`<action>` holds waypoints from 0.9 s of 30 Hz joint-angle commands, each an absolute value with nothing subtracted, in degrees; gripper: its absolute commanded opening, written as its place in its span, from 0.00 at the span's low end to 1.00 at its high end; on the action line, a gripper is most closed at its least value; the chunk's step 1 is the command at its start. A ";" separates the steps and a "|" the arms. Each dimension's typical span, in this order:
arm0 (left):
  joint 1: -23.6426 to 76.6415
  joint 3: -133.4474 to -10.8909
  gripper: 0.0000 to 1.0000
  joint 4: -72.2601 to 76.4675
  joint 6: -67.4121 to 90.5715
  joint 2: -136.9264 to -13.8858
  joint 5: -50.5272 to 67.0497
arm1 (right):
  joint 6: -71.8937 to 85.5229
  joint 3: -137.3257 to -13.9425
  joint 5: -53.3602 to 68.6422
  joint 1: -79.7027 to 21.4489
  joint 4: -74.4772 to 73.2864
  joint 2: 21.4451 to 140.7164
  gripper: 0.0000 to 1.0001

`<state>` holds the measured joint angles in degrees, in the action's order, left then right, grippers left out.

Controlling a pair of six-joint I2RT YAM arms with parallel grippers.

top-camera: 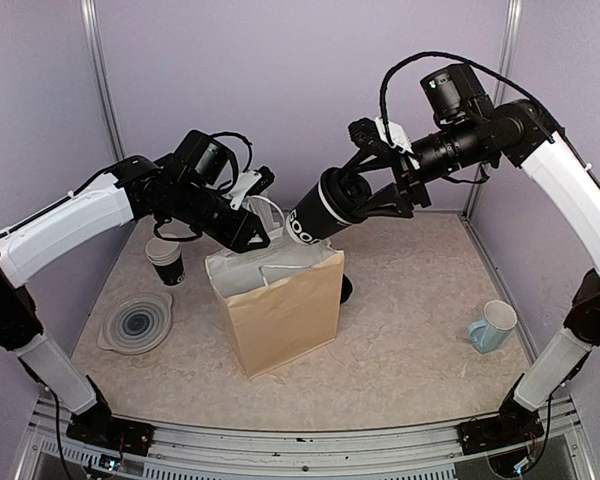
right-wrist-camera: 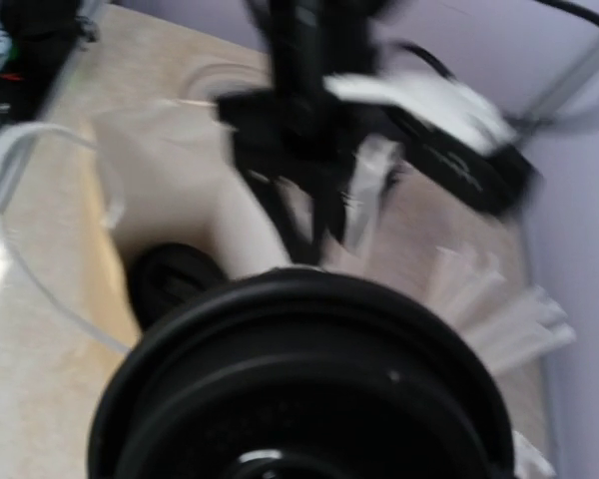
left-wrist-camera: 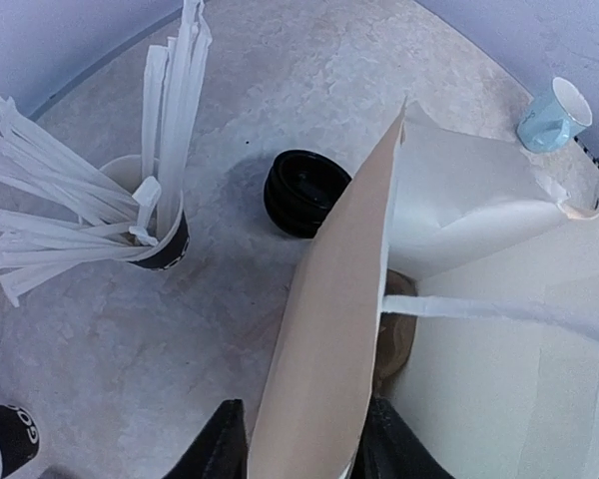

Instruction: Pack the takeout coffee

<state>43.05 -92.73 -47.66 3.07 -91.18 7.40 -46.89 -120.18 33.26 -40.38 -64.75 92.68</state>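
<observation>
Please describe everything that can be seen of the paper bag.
The paper bag is brown outside and white inside, with white strap handles. It stands upright on the table, mouth open, its top edge a little crumpled. The left end effector straddles one wall at the rim; whether it pinches is unclear.

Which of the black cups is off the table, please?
The lidded takeout coffee, held tilted by the right gripper above the paper bag; the white-rimmed cup stands on the table.
</observation>
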 commanded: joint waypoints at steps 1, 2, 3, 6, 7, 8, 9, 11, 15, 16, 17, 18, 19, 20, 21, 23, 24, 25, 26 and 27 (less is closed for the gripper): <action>42.63 -96.25 0.24 -49.70 0.22 -94.47 13.89 | -47.00 -118.41 30.77 -43.81 -64.32 92.92 0.62; 42.63 -96.51 0.19 -49.70 0.18 -95.07 14.57 | -47.08 -118.35 29.88 -44.46 -64.45 93.42 0.62; 42.63 -96.78 0.15 -49.66 0.18 -95.36 15.00 | -47.33 -118.20 28.97 -45.20 -64.59 94.25 0.62; 42.75 -97.11 0.09 -49.35 -1.23 -95.59 16.05 | -47.37 -117.55 26.11 -46.35 -64.35 95.93 0.60; 42.86 -97.12 0.09 -49.21 -1.72 -95.41 16.17 | -47.37 -117.64 25.33 -46.46 -64.39 96.58 0.59; 43.01 -97.24 0.07 -49.20 -2.35 -95.31 16.24 | -47.37 -117.84 24.59 -46.53 -64.50 97.18 0.59; 43.20 -97.29 0.05 -49.07 -2.69 -95.16 16.21 | -47.52 -118.12 23.95 -46.64 -64.63 97.67 0.59; 43.60 -97.37 0.00 -48.93 -3.51 -94.87 16.26 | -47.99 -118.61 23.25 -47.11 -64.90 98.33 0.58; 44.10 -98.40 0.00 -49.14 -4.08 -95.05 16.29 | -49.30 -118.92 20.52 -49.38 -65.06 99.08 0.58; 44.15 -98.88 0.00 -49.26 -4.19 -95.45 16.41 | -49.57 -118.92 19.78 -50.06 -65.04 99.32 0.58; 44.34 -99.36 0.00 -49.53 -4.33 -95.76 16.57 | -49.83 -118.84 19.06 -50.77 -65.08 99.64 0.59; 44.57 -99.83 0.00 -49.74 -4.51 -96.15 16.61 | -50.17 -118.75 18.40 -51.40 -65.17 100.04 0.59; 44.89 -100.25 0.00 -49.93 -4.75 -96.59 16.42 | -50.44 -118.70 17.78 -51.96 -65.33 100.41 0.58; 45.17 -100.73 0.00 -50.10 -4.88 -96.81 16.17 | -50.71 -118.66 17.20 -52.42 -65.57 100.91 0.58; 45.51 -101.17 0.00 -50.31 -5.02 -97.12 15.95 | -50.98 -118.65 16.55 -52.79 -65.90 101.43 0.58; 46.01 -102.27 0.00 -50.91 -5.54 -97.69 15.78 | -51.37 -118.65 15.38 -53.56 -66.81 102.35 0.57; 46.31 -102.67 0.00 -51.33 -5.79 -97.88 15.88 | -51.53 -118.62 14.90 -53.87 -67.36 102.65 0.57; 46.63 -103.10 0.00 -51.54 -6.20 -98.11 15.83 | -51.63 -118.53 14.60 -54.21 -67.92 102.92 0.56; 46.93 -103.36 0.00 -51.74 -6.54 -98.29 15.87 | -51.72 -118.30 14.38 -54.49 -68.60 103.08 0.56; 47.26 -103.66 0.00 -51.95 -6.83 -98.38 15.79 | -51.73 -117.87 14.05 -54.82 -69.04 102.98 0.56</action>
